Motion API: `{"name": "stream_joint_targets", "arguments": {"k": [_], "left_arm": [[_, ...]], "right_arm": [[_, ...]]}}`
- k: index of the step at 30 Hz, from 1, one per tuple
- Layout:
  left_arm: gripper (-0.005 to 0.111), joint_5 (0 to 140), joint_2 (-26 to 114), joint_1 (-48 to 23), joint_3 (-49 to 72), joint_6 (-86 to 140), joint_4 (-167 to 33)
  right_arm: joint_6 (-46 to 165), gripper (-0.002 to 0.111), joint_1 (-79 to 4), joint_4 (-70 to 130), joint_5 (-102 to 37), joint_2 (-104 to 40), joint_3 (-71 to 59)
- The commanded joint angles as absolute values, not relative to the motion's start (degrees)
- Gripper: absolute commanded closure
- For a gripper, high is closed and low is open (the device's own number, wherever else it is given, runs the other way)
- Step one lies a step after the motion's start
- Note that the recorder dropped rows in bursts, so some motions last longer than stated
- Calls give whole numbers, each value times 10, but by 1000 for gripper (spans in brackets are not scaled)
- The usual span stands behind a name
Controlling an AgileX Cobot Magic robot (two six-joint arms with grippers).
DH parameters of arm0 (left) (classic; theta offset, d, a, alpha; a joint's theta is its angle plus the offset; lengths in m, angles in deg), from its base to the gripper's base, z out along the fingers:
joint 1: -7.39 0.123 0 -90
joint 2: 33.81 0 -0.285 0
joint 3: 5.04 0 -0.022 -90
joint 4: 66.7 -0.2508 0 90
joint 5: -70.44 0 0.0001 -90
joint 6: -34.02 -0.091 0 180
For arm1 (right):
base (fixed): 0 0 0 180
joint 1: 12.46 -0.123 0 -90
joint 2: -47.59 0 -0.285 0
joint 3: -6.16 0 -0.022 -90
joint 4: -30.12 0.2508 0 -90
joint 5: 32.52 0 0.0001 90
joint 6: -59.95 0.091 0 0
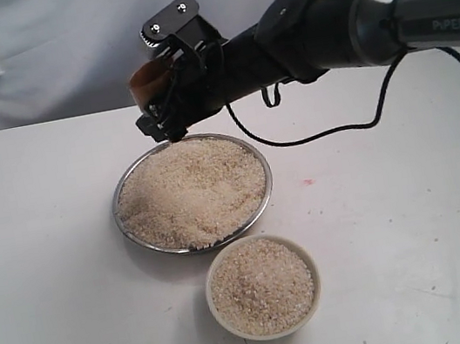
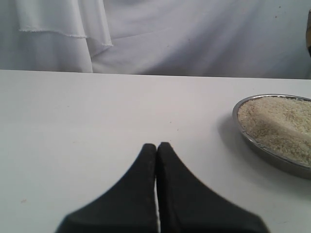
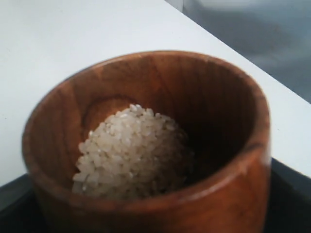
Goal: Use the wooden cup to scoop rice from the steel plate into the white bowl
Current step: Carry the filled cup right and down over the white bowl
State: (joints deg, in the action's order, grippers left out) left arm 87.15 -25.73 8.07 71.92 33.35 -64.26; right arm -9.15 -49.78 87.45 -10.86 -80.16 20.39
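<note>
The steel plate point(image 1: 118, 213) holds a broad heap of rice point(image 1: 193, 187) at mid-table. Just in front of it stands the white bowl point(image 1: 317, 279), nearly full of rice point(image 1: 263, 288). My right gripper point(image 1: 159, 104) hangs over the plate's far rim, shut on the wooden cup point(image 1: 144, 82). In the right wrist view the wooden cup point(image 3: 218, 111) carries a small mound of rice point(image 3: 131, 150), and dark fingers point(image 3: 291, 194) show at its sides. My left gripper point(image 2: 157, 145) is shut and empty, well above bare table, with the steel plate point(image 2: 272, 160) off to one side. It is out of the exterior view.
The right arm point(image 1: 321, 29) reaches in from the right above the table, with a black cable point(image 1: 312, 133) looping down behind the plate. White cloth point(image 1: 34, 55) hangs behind the table. A small red speck point(image 1: 307, 182) marks the tabletop right of the plate.
</note>
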Motion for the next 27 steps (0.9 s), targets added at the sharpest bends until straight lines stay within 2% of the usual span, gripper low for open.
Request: {"name": "stream_joint_targets", "arguments": {"k": [1, 11, 27], "left_arm": [[107, 868, -260, 80, 722, 335, -642], [107, 868, -260, 80, 722, 335, -642], [107, 868, -260, 80, 722, 335, -642]], "right_arm": [[-122, 108, -498, 874, -138, -761, 145], [-171, 108, -499, 869, -201, -668, 5], [-183, 108, -501, 845, -225, -523, -178]]}}
